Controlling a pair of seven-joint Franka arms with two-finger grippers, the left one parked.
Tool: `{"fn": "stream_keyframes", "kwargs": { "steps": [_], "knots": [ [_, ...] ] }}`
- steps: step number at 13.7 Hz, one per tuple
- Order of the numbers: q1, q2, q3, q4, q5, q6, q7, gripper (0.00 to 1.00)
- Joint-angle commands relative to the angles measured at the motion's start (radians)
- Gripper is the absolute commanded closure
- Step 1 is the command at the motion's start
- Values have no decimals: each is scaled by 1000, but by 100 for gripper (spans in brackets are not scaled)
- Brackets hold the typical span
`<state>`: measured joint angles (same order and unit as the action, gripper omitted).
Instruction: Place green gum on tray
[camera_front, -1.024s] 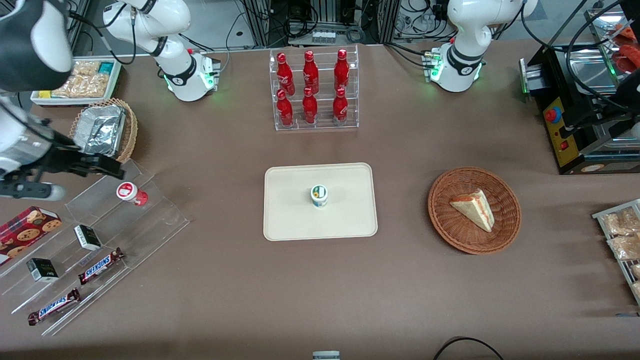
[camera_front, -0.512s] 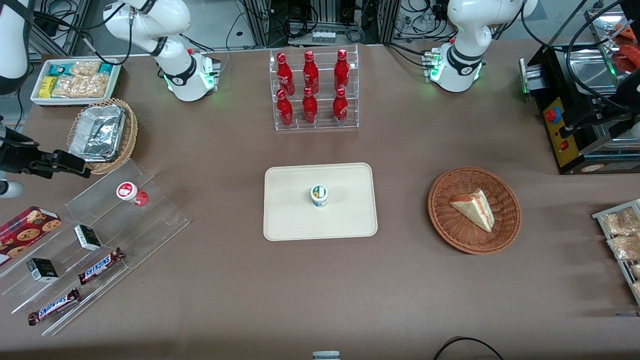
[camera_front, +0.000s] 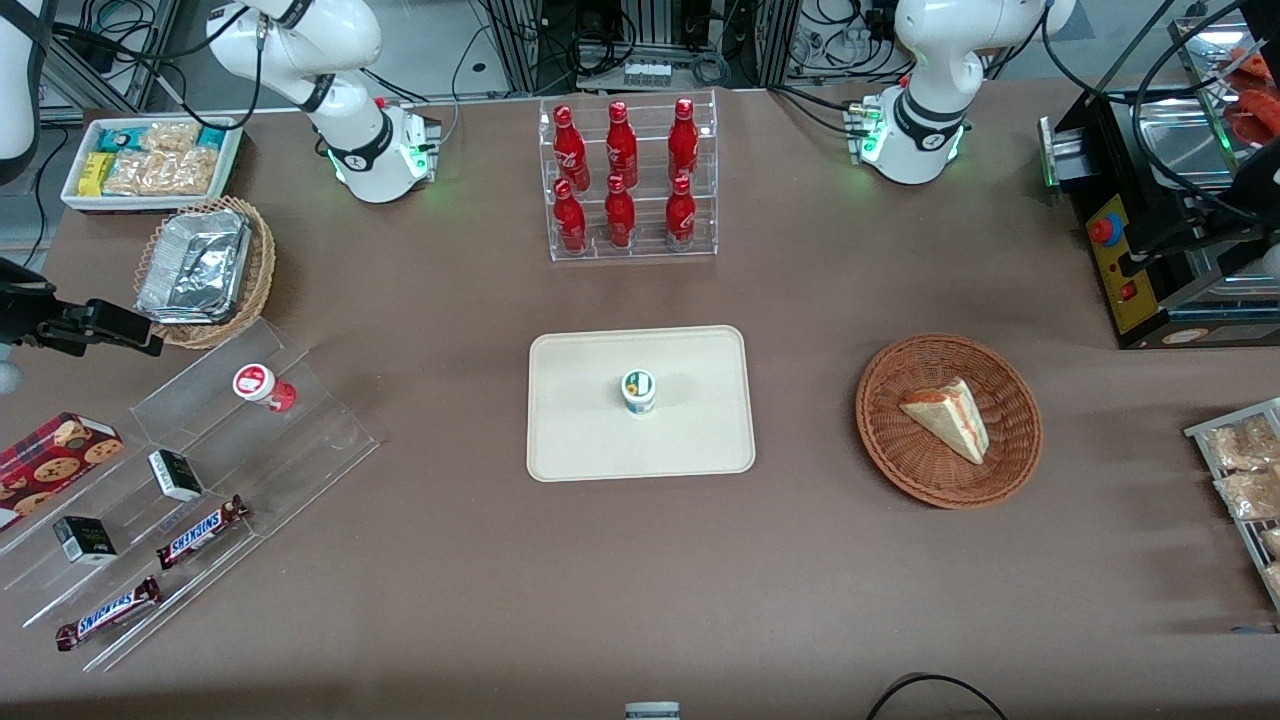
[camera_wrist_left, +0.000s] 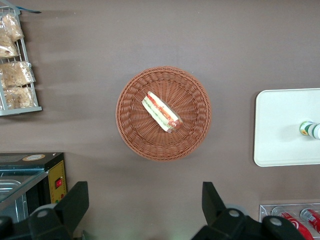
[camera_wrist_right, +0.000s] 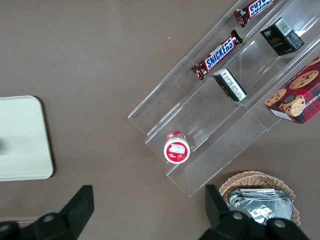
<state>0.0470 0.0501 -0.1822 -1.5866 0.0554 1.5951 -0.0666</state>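
Above table (camera_front: 450, 600), tool (camera_wrist_right: 147, 207) wide open, empty.

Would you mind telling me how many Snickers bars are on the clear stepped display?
2. Both Snickers bars lie on the step nearest the front camera. The gripper, jaws open, hovers beside the foil tray.

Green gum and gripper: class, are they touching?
Apart. The front view shows the green gum standing alone on the tray, while the gripper, jaws open, hangs toward the working arm's end of the table.
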Motion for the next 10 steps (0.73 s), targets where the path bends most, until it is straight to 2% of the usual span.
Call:
{"fn": "stream_keyframes", "kwargs": {
  "steps": [1,8,10],
  "knots": [
    [-10,-27,18,28,-14,-62,-9,1],
    [-13,-58,43,20,-51,-78,-12,1],
    [-16,-52,64,13,-80,-69,-12,1]
  ]
}}
